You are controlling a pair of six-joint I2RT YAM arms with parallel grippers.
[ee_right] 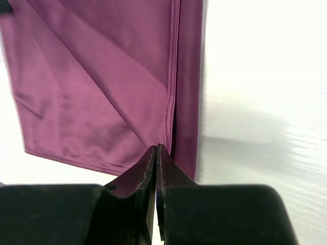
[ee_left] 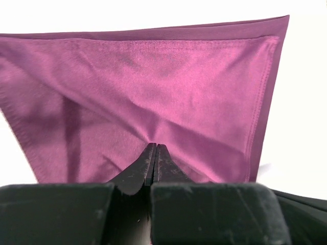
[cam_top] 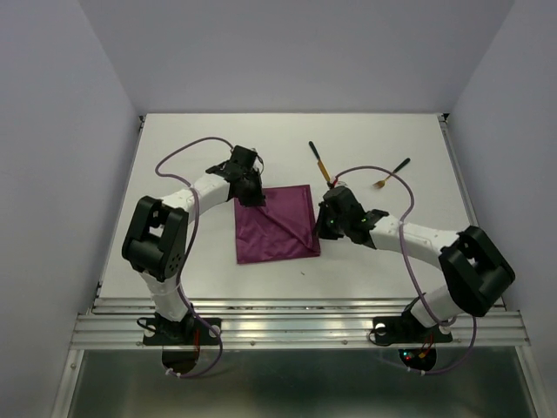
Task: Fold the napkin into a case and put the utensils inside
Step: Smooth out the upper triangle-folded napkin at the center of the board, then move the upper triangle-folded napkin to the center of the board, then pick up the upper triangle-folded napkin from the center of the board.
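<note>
The magenta-purple napkin (cam_top: 274, 225) lies on the white table (cam_top: 174, 157), partly folded, with a diagonal crease. My left gripper (cam_top: 254, 199) is shut on its surface, inward from the far left corner; in the left wrist view the napkin (ee_left: 153, 87) puckers toward the closed left gripper (ee_left: 155, 145). My right gripper (cam_top: 325, 228) is shut on the napkin's right edge; in the right wrist view a fold of the napkin (ee_right: 102, 87) runs into the closed right gripper (ee_right: 157, 147). Two utensils with black handles and gold ends lie beyond the napkin: one (cam_top: 319, 163) just past its far right corner, the other (cam_top: 392, 174) further right.
Grey walls stand on three sides of the table. A metal rail (cam_top: 296, 326) runs along the near edge, where both arm bases are bolted. The right arm's purple cable (cam_top: 396, 187) loops near the right utensil.
</note>
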